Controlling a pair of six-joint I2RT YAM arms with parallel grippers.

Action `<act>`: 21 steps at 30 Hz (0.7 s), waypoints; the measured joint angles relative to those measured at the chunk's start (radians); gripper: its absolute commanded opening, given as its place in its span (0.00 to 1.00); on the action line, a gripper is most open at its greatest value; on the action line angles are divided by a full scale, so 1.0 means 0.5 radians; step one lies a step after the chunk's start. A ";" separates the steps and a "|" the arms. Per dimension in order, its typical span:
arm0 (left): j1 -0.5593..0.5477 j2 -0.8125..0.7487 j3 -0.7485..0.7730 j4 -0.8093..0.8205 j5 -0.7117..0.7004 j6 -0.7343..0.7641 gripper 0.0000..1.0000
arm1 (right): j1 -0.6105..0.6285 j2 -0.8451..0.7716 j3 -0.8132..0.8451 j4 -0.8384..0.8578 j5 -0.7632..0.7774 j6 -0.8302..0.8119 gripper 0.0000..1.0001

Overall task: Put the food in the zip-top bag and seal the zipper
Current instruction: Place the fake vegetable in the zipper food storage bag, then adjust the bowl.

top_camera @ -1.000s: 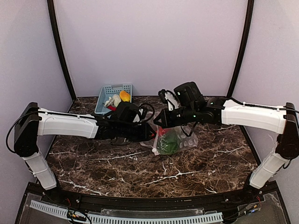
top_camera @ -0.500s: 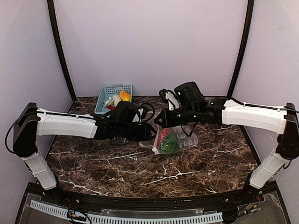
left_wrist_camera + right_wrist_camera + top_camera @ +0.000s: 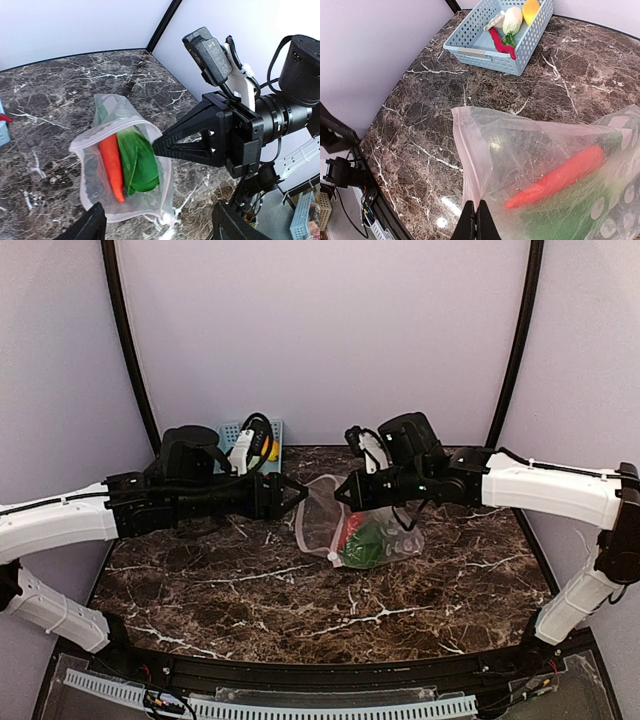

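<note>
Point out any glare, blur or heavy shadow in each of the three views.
Top external: even soft light, sharp, no harsh shadows on the table. Left wrist: crisp, mild sheen on the zip-top bag, the left gripper dark at the bottom edge. Right wrist: white glare spots on the table, the near bag hazy, the basket sharp.

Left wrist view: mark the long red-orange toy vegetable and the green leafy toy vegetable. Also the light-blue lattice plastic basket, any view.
long red-orange toy vegetable (image 3: 111, 162), left wrist view, mid-body
green leafy toy vegetable (image 3: 138, 161), left wrist view, leaf centre
light-blue lattice plastic basket (image 3: 470, 51), right wrist view, near wall
</note>
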 measured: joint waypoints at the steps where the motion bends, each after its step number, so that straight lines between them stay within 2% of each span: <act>1: 0.018 -0.021 0.030 -0.072 -0.011 0.035 0.76 | 0.000 0.000 0.000 -0.005 0.004 -0.003 0.00; 4: 0.170 -0.037 0.097 -0.264 0.021 0.134 0.77 | 0.000 0.000 0.000 -0.012 0.015 -0.018 0.00; 7: 0.421 -0.016 0.117 -0.401 0.135 0.214 0.77 | 0.000 0.000 0.000 -0.012 0.022 -0.031 0.00; 11: 0.735 0.146 0.246 -0.572 0.277 0.300 0.73 | 0.000 0.000 0.000 -0.017 0.022 -0.033 0.00; 21: 1.046 0.745 0.618 -0.675 0.462 0.282 0.73 | 0.000 0.000 0.025 -0.086 0.030 -0.048 0.00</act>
